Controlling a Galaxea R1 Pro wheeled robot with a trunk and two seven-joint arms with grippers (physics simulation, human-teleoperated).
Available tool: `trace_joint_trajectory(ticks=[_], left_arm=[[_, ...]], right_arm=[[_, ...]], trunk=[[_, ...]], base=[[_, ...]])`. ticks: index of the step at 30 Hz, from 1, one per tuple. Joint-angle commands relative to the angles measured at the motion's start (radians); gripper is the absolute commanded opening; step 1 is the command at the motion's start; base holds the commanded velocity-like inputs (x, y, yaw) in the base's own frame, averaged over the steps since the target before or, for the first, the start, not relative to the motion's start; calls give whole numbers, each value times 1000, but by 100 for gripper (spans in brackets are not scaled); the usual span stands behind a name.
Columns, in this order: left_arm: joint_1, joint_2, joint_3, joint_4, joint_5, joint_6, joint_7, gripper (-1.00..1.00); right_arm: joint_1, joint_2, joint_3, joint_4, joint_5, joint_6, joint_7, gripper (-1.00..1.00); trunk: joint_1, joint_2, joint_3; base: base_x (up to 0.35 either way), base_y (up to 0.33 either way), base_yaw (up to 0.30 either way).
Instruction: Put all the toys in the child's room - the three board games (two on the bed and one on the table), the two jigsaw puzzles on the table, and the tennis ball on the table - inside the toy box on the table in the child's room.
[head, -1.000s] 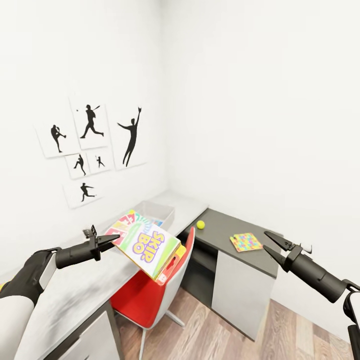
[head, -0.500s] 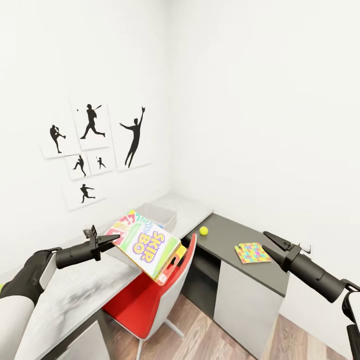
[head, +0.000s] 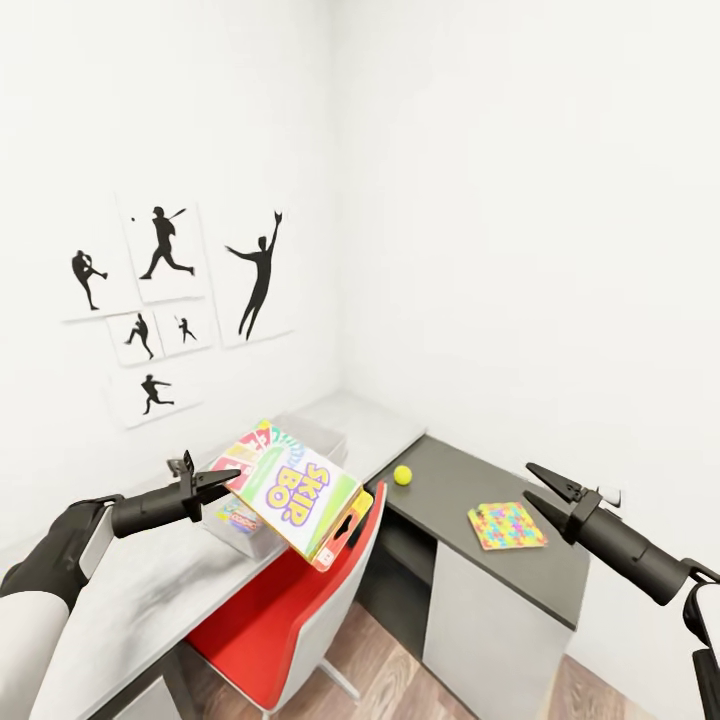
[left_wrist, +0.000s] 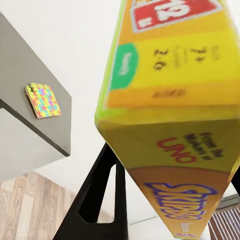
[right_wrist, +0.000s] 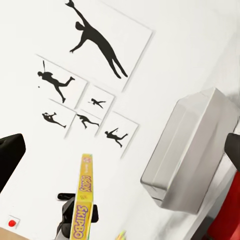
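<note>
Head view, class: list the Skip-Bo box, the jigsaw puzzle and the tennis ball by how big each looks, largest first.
1. Skip-Bo box, held in the left claw; it is nearer the camera, which enlarges it.
2. Jigsaw puzzle.
3. Tennis ball, clearly smallest.

One board game (head: 290, 488), one jigsaw puzzle (head: 507, 526), one tennis ball (head: 402, 475). One toy box (head: 300, 440), one red chair (head: 290, 620). Six wall pictures (head: 160, 310).
</note>
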Motion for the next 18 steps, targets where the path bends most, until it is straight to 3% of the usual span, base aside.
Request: trace_joint_trajectory(ticks=[1, 6, 18], left_arm=[[0, 0, 1, 0, 3, 11, -3, -100], [0, 0, 1, 0, 3, 11, -3, -100], [0, 0, 1, 0, 3, 11, -3, -100]], right_arm=[[-1, 1, -1, 1, 10, 4, 9, 100], [-1, 1, 0, 0, 10, 4, 7, 100], [-1, 1, 0, 0, 10, 4, 5, 100]], trunk=[[1, -1, 0], [1, -1, 0], [1, -1, 0]], base=[[180, -135, 13], [173, -137, 168], [151, -171, 279]])
